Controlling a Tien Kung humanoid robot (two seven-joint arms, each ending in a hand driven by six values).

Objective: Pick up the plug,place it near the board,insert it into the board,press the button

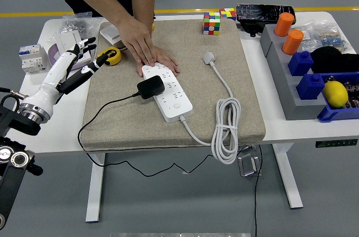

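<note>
A white power strip point(168, 92) lies on the beige mat point(224, 41). A black plug adapter point(151, 87) sits in the strip's sockets, its black cord point(95, 119) trailing left and off the table's front edge. Both of the person's hands point(147, 51) rest at the strip's far end, one over the other. My left hand point(78, 63) reaches in from the left with fingers spread and holds nothing, well left of the strip. The strip's white cable point(224, 125) coils at the front right, ending in a white plug point(209, 57).
A yellow tape measure point(109, 56) lies by my left fingertips. Rubik's cubes point(212, 23) stand at the back. Grey and blue bins point(303, 74) with orange cylinders point(293, 41) and a lemon point(335, 93) fill the right side. White boxes point(31, 55) sit far left.
</note>
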